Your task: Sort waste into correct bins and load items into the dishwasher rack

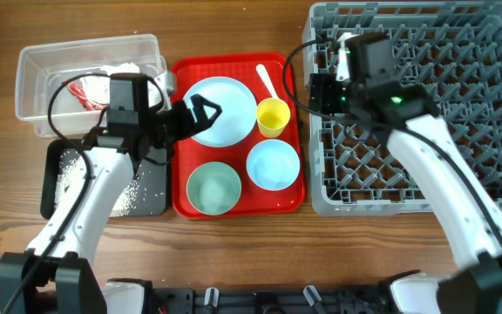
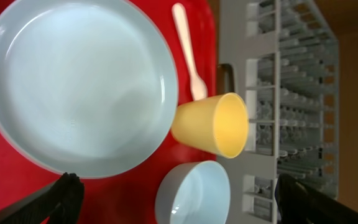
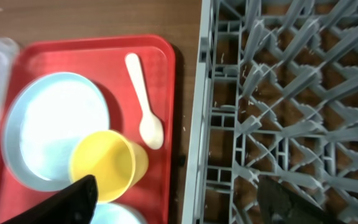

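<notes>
Plate [image 1: 234, 105], yellow cup [image 1: 273, 117] and spoon [image 1: 266, 80] sit on the red tray [image 1: 207, 68]. Your left hand [image 1: 209, 112] hovers over the plate, fingers spread, empty; your right hand [image 1: 319, 92], fingers apart, hangs at the left edge of the rack [image 1: 460, 105].

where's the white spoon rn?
Overhead view: the white spoon lies on the red tray, far right corner, beside the blue plate, above the yellow cup.

Upright yellow cup [image 1: 273, 117] stands beside blue plate [image 1: 220, 109].
</notes>
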You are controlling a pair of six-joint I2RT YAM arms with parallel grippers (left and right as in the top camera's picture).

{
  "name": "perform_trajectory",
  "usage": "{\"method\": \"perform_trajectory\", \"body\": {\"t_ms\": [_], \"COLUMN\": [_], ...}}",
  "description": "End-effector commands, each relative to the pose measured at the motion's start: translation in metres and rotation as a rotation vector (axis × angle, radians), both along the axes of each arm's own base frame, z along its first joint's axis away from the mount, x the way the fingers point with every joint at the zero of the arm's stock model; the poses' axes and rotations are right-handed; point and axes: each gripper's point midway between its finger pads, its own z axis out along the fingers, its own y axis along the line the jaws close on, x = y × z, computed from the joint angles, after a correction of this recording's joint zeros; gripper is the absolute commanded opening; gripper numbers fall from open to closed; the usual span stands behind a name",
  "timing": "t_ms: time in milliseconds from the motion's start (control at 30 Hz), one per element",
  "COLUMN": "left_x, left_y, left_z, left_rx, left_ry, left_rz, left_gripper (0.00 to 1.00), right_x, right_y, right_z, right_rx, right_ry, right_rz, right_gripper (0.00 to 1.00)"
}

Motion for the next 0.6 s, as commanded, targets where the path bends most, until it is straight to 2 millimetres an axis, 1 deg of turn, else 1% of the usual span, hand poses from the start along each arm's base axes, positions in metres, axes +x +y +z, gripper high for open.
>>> {"method": "perform_trajectory", "body": {"t_ms": [0, 33, 67, 100, 133, 200, 267, 300, 367, 400, 433, 467, 500, 533, 567], "left_x": [0.010, 0.011, 0.012, 0.011, 0.010, 0.004, 0.004, 0.007, 0.019, 0.025, 0.031, 0.035, 0.041, 0.043, 0.043], "left_y": [-0.023, -0.032, -0.041, -0.050, -0.059, -0.076, -0.093, -0.095, -0.098, -0.099, -0.100, -0.102, -0.105, -0.106, -0.106], "left_z": [0.034, 0.037, 0.034, 0.030, 0.026, 0.021, 0.024, 0.025, 0.031, 0.033, 0.032, 0.029, 0.016, 0.004, -0.014], "left_rx": [-0.108, -0.106, -0.066, -0.011, 0.061, 0.157, 0.166, 0.158, 0.159, 0.176, 0.217, 0.263, 0.316, 0.335, 0.352], "left_ry": [-0.084, -0.097, -0.109, -0.126, -0.148, -0.188, -0.230, -0.218, -0.160, -0.110, -0.052, -0.013, 0.045, 0.082, 0.121], "left_rz": [-0.021, -0.024, -0.010, 0.000, 0.018, 0.032, 0.018, 0.027, 0.021, 0.011, -0.005, -0.038, -0.076, -0.084, -0.089], "left_gripper": [0.99, 0.89, 0.65, 0.59, 0.57, 0.58, 0.59, 0.59, 0.60, 0.62, 0.66, 0.70, 0.73, 0.73, 0.73], "right_x": [-0.017, -0.022, -0.027, -0.030, -0.035, -0.045, -0.049, -0.050, -0.053, -0.054, -0.054, -0.054, -0.056, -0.056, -0.056], "right_y": [-0.006, -0.007, -0.009, -0.010, -0.012, -0.019, -0.022, -0.022, -0.023, -0.023, -0.023, -0.023, -0.024, -0.024, -0.026], "right_z": [0.047, 0.054, 0.059, 0.060, 0.055, 0.044, 0.040, 0.039, 0.037, 0.036, 0.036, 0.035, 0.034, 0.034, 0.034], "right_rx": [0.012, 0.016, 0.018, 0.017, 0.008, -0.020, -0.029, -0.030, -0.035, -0.037, -0.038, -0.038, -0.040, -0.042, -0.050], "right_ry": [-0.093, -0.105, -0.113, -0.110, -0.082, -0.024, 0.002, 0.005, 0.019, 0.024, 0.026, 0.028, 0.035, 0.038, 0.038], "right_rz": [0.002, 0.001, 0.001, 0.002, 0.001, -0.025, -0.037, -0.037, -0.037, -0.036, -0.036, -0.036, -0.036, -0.036, -0.042], "right_gripper": [0.88, 0.89, 0.89, 0.90, 0.89, 0.89, 0.90, 0.90, 0.90, 0.90, 0.90, 0.90, 0.90, 0.93, 0.99]}}
